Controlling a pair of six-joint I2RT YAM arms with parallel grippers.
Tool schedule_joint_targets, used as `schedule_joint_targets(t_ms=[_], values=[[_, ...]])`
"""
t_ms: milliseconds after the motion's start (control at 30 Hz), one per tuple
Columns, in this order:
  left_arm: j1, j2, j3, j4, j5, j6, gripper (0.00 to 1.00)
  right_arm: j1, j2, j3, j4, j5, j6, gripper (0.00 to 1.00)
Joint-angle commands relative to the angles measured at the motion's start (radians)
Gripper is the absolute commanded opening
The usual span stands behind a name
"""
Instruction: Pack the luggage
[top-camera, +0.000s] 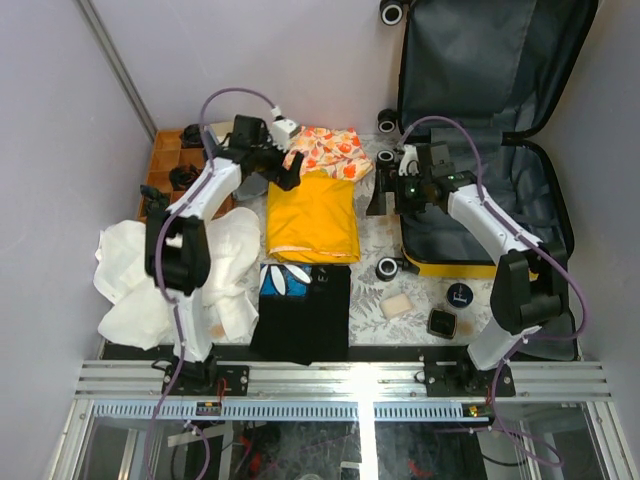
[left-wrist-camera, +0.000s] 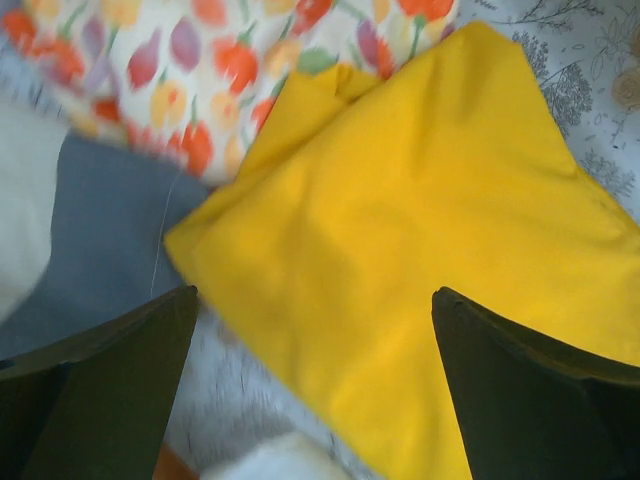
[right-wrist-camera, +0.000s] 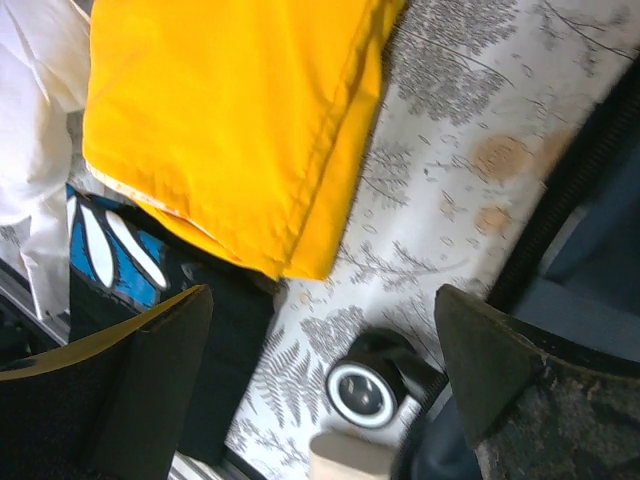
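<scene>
Beside the open, dark-lined luggage, left end effector and right end effector hang spread by yellow cloth.

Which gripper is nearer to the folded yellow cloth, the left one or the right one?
Left. The left gripper hangs over the far left corner of the yellow cloth. The right gripper is off its right edge, between it and the luggage.

Folded cloth mid-table, luggage to its R, tray far L
</scene>
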Motion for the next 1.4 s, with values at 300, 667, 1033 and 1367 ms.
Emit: schedule_joint_targets(t_ms=[300, 667, 1033, 1367], values=[[0.122, -0.24, -0.357, 0.018, -0.011, -0.472, 1.0, 0.152, 0.231, 0.116, 0.222, 0.17, 0.3, 0.99], [0.117, -0.175, -0.382, 0.039, -0.081, -0.575, 1.0, 0.176, 0.406, 0.173, 0.295, 0.191, 0.345, 0.99], [0.109, -0.09, -0.43, 0.083, -0.021, -0.591, 0.92, 0.2, 0.548, 0.226, 0.348, 0.098, 0.404, 0.94], [0.076, 0.002, -0.396, 0.109, 0.026, -0.569, 0.75, 0.234, 0.636, 0.295, 0.386, 0.05, 0.438, 0.68]])
